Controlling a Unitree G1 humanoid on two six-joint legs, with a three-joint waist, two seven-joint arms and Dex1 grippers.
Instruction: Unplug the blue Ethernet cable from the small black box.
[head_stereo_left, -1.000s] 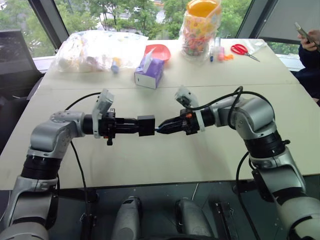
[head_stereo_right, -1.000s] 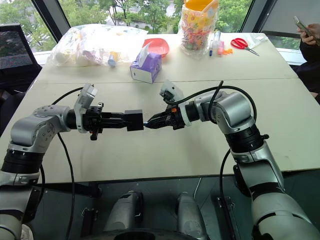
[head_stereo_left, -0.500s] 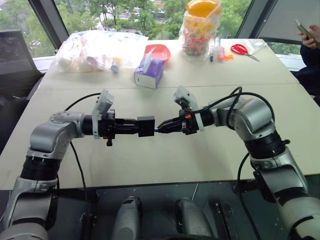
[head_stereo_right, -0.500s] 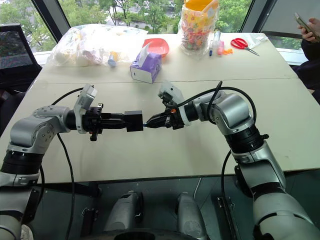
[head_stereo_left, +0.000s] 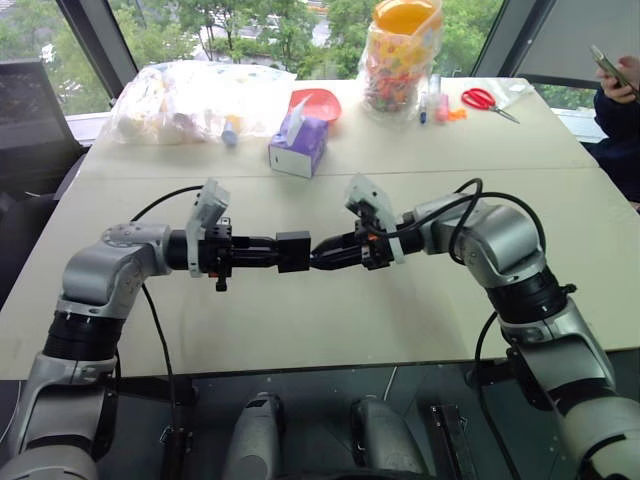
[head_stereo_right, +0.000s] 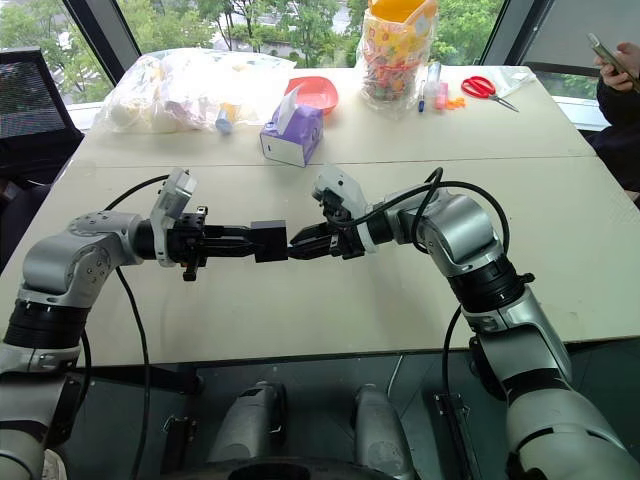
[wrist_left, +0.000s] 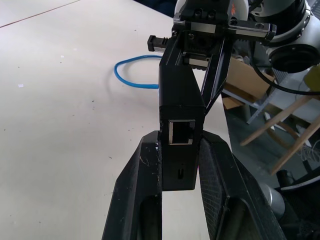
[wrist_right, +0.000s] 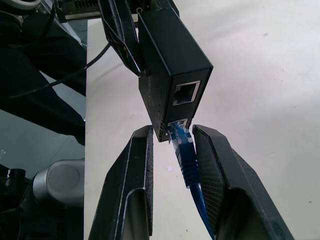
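My left gripper (head_stereo_left: 279, 253) is shut on the small black box (head_stereo_left: 293, 252), holding it level above the table's middle. In the left wrist view the box (wrist_left: 180, 95) sits clamped between both fingers, an empty socket facing the camera. The blue Ethernet cable's plug (wrist_right: 182, 148) sits in the box's lower socket. My right gripper (head_stereo_left: 322, 255) is open, its fingers standing either side of the plug with a small gap. The rest of the blue cable (wrist_left: 134, 80) hangs in a loop beneath my right gripper.
A purple tissue box (head_stereo_left: 298, 148), a red bowl (head_stereo_left: 318, 102), a clear plastic bag (head_stereo_left: 195, 95), a bag of coloured items (head_stereo_left: 402, 55) and red scissors (head_stereo_left: 485, 100) stand along the far table. A person holding a phone (head_stereo_left: 620, 75) sits at the far right.
My right gripper has rolled a little and its fingers still stand either side of the plug. The plug stays in the box. The left gripper and box have not moved.
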